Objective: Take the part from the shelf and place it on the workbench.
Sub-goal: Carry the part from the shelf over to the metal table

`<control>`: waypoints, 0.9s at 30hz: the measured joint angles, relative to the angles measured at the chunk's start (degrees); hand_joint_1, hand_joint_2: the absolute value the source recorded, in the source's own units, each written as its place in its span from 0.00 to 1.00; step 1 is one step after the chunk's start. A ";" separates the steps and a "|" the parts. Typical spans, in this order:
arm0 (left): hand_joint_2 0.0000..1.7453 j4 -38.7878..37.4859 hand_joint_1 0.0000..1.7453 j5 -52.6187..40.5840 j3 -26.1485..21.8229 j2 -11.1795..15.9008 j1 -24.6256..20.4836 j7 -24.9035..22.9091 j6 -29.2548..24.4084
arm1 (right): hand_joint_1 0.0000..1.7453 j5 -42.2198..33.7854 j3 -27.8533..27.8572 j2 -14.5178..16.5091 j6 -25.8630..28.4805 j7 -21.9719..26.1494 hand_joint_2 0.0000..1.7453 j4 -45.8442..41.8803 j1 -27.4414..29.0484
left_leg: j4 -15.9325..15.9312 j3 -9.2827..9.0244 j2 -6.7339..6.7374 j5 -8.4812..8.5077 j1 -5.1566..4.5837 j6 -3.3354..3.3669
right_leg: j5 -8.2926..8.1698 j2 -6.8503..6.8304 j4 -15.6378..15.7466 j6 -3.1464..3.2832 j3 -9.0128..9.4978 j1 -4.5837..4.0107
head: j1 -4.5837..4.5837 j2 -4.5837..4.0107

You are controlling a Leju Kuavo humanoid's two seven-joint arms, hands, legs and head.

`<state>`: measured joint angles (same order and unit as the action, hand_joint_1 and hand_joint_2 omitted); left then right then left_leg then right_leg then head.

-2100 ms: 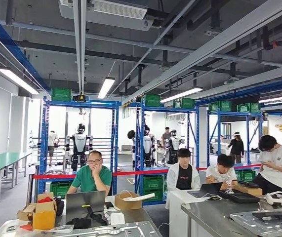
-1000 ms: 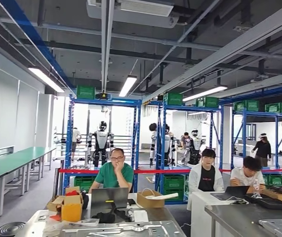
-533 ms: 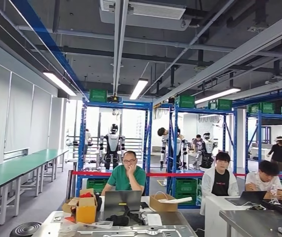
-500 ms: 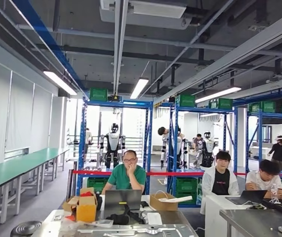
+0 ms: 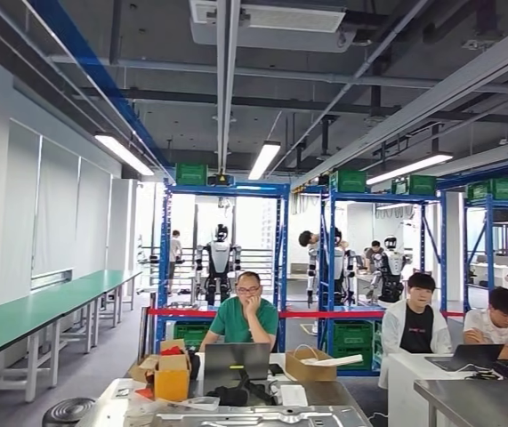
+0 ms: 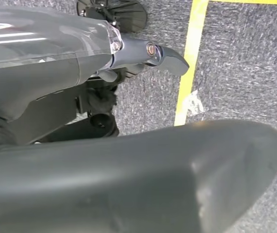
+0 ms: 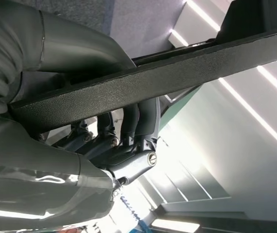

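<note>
Part [image 7: 173,73], a dark flat piece, is riding gripped in the right hand [image 7: 129,141]; left hand [image 6: 92,97] is hanging, its grip untellable; placing on the desk [image 5: 251,415] is remaining.

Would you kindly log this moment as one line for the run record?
stage: carrying | right hand: grips dark flat part | left hand: holds nothing, over floor | ahead: metal table

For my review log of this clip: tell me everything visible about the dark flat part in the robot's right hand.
The dark flat part shows in the right wrist view as a long, thin black bar or plate edge with a rough, pebbled surface, perhaps coated metal or plastic. It crosses the picture from the hand out past the far edge, so its full length and shape cannot be told. The right hand grips it, thick thumb on one face and darker fingers curled around the other. A bulkier dark section joins its far end. Nothing else touches it.
</note>
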<state>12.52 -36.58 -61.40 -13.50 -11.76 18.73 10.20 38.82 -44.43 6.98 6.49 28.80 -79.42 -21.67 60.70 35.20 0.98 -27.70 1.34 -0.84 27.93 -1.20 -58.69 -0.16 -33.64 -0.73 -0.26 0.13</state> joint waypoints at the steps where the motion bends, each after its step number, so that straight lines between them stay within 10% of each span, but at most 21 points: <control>1: 1.00 0.00 0.00 -0.02 0.00 -0.01 0.01 -0.06 -0.01 | 1.00 0.01 -0.03 -0.01 -0.01 -0.02 1.00 0.01 0.00 | -0.14 -0.01 -0.07 -0.14 -0.19 0.47 | 0.01 -0.11 -0.12 -0.18 -0.12 -0.07 | -0.02 0.00; 5: 1.00 0.00 0.00 -0.03 0.00 0.00 0.04 -0.20 -0.02 | 1.00 0.01 -0.18 -0.04 -0.01 -0.03 1.00 0.03 -0.08 | -0.31 0.02 -0.61 0.16 -0.18 1.89 | 1.97 0.02 -2.50 -0.99 -0.89 0.29 | -0.03 0.00; 8: 1.00 0.00 0.00 -0.03 0.00 0.01 -0.02 -0.17 -0.02 | 1.00 0.01 -0.25 -0.17 0.00 -0.03 1.00 0.07 -0.04 | -0.33 0.00 -0.95 0.21 -0.31 2.26 | 7.11 0.60 -12.89 -1.35 -5.43 0.44 | -0.04 0.00; 10: 1.00 0.00 0.00 -0.03 0.00 0.03 0.00 -0.17 -0.02 | 1.00 0.02 -0.28 -0.37 0.00 -0.03 1.00 0.14 0.07 | -0.33 -0.04 -1.31 0.19 -0.51 2.31 | 7.48 0.69 -16.48 -1.19 -7.14 0.42 | -0.04 0.00; 15: 1.00 0.00 0.00 -0.06 0.02 -0.06 -0.16 -0.12 -0.02 | 1.00 0.01 -0.29 -0.48 0.00 -0.03 1.00 0.14 -0.18 | -0.36 -0.08 -2.44 0.27 -0.58 2.15 | -0.01 2.31 -1.41 0.25 -0.24 -0.19 | -0.03 0.01; 20: 1.00 0.00 0.00 -0.14 0.03 -0.11 -0.09 -0.11 -0.02 | 1.00 -0.19 -0.29 -0.41 -0.10 -0.03 1.00 0.11 -0.24 | 0.86 0.78 -2.33 -0.91 -0.45 1.19 | -0.57 2.02 1.06 1.07 0.47 0.02 | -0.03 0.00; 24: 1.00 0.00 0.00 -0.14 0.03 -0.09 -0.11 -0.12 -0.04 | 1.00 -0.38 -0.30 -0.44 -0.27 -0.03 1.00 0.25 -0.10 | 13.03 6.05 -2.04 -6.81 -0.31 0.50 | -0.80 1.29 1.36 1.27 0.49 0.16 | -0.02 0.00; 27: 1.00 0.00 0.00 -0.14 0.03 -0.04 -0.03 -0.13 -0.08 | 1.00 -0.39 -0.37 -0.49 -0.37 -0.03 1.00 0.48 -0.02 | 9.89 4.33 -1.67 -3.62 0.04 -0.05 | -0.60 1.13 1.00 0.99 0.46 0.32 | -0.02 0.00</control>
<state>12.52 -36.72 -61.37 -13.55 -11.79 18.60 10.12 38.44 -44.80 6.49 6.12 28.76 -78.94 -21.70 70.59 39.53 -0.69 -31.32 1.37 -0.88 27.32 -0.08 -57.70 0.83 -33.18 -0.41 -0.28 0.13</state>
